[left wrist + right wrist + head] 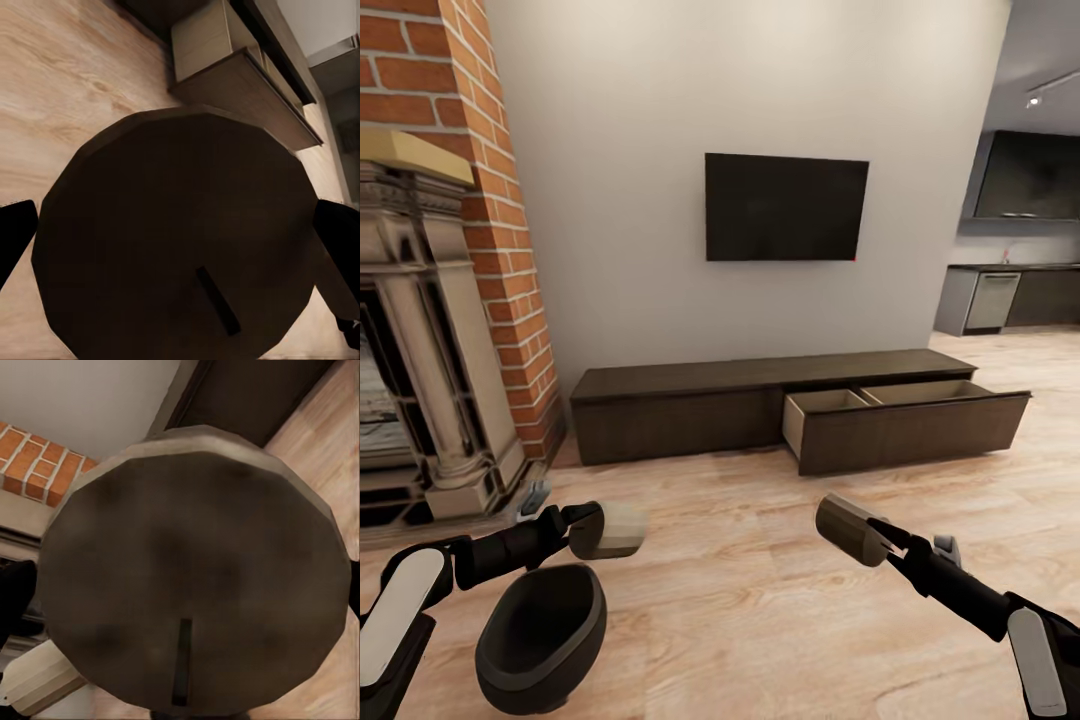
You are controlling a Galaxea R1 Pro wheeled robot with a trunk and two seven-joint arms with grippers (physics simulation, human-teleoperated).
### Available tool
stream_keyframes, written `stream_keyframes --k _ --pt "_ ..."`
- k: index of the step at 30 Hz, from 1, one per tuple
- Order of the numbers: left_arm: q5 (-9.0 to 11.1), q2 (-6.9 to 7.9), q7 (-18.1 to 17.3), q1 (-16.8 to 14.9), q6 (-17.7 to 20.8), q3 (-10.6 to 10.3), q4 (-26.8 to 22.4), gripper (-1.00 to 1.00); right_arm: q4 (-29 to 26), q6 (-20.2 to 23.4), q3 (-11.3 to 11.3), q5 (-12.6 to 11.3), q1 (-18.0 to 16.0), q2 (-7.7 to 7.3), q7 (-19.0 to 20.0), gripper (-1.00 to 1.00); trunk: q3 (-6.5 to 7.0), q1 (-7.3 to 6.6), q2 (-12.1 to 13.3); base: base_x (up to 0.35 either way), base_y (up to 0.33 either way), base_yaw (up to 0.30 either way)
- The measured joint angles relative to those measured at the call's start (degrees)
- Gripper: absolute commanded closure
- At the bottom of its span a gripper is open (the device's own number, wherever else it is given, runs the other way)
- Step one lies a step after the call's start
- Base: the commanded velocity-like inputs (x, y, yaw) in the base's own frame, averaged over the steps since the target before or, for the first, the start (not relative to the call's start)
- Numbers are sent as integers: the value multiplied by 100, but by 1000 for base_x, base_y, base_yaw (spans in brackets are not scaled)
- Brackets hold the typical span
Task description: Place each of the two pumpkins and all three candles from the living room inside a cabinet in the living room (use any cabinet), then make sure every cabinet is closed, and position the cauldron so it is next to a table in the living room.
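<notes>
My left gripper (588, 529) is shut on a pale beige candle (616, 530), held low over the wood floor. The left wrist view looks onto that candle's (180, 247) wick end, with a black finger (15, 234) on either side. My right gripper (877, 541) is shut on a second candle (846, 526). Its round face (195, 577) with a dark wick fills most of the right wrist view. The black cauldron (543, 635) sits on the floor just below my left hand. The long dark-brown cabinet (680, 410) stands against the wall, its right-hand drawer (905, 425) pulled open and showing pale wood inside.
An ornate fireplace (420, 380) and a brick chimney (500, 230) stand at the left. A dark TV (786, 207) hangs above the cabinet. A kitchen area (1010, 290) opens at the far right. Bare wood floor (740, 560) lies between me and the cabinet.
</notes>
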Motion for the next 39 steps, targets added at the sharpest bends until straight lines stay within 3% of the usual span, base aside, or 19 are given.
stream_keyframes --k 7,16,39 --pt "0 0 3 0 1 0 -1 100 4 2 2 -3 0 0 -13 100 0 -1 0 27 -40 -281" --pt "-27 0 4 0 1 0 0 100 -3 -3 -6 0 0 0 -13 100 0 -3 0 280 -27 -279" --pt "-44 0 5 1 1 1 83 100 351 44 -20 -27 0 0 18 100 -74 -3 0 311 -126 -101"
